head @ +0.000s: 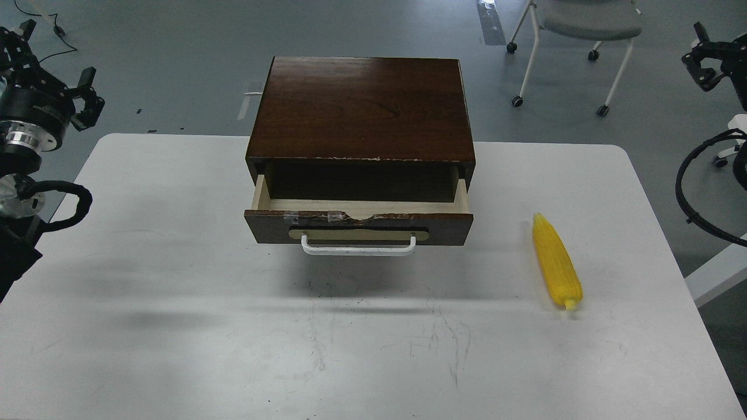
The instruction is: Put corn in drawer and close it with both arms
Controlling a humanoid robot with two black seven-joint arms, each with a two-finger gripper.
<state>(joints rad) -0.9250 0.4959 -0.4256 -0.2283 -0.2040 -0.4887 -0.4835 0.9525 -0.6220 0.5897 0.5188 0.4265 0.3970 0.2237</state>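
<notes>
The yellow corn (pixel 557 261) lies flat on the white table (pixel 175 291), right of the cabinet, with its stub end toward me. The dark brown drawer (pixel 359 224) stands pulled partly out of the cabinet (pixel 362 108). Its pale inside looks empty, and its white bar handle (pixel 358 249) faces me. My left gripper (pixel 55 58) hangs off the table's left edge, fingers apart, holding nothing. At the far right, beyond the table, my right gripper (pixel 698 51) is raised and also open and empty. Both are far from the corn and the drawer.
A grey chair on castors (pixel 575 35) stands on the floor behind the table at the right. Black cables (pixel 691 192) loop beside the table's right edge. The table's rounded corners and edges show on both sides.
</notes>
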